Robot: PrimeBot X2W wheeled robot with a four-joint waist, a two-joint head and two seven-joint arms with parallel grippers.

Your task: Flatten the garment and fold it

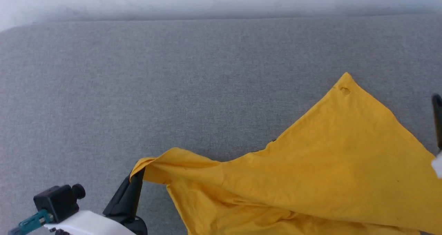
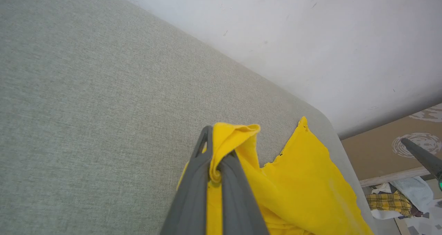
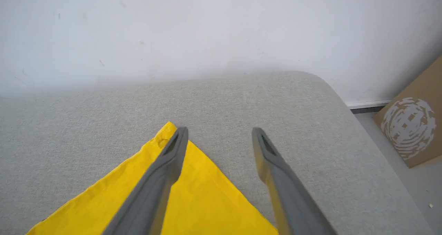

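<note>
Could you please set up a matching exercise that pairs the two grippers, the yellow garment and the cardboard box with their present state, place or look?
Things:
1. left gripper
2. right gripper
3. yellow garment
4. cardboard box

States:
A. jaws apart, holding nothing
B. brown, with a round white print
C. jaws shut on a bunched edge of fabric
D. lying creased and partly spread on the grey upholstered surface

Pairs: 1-C, 2-A, 3-D, 4-B
</note>
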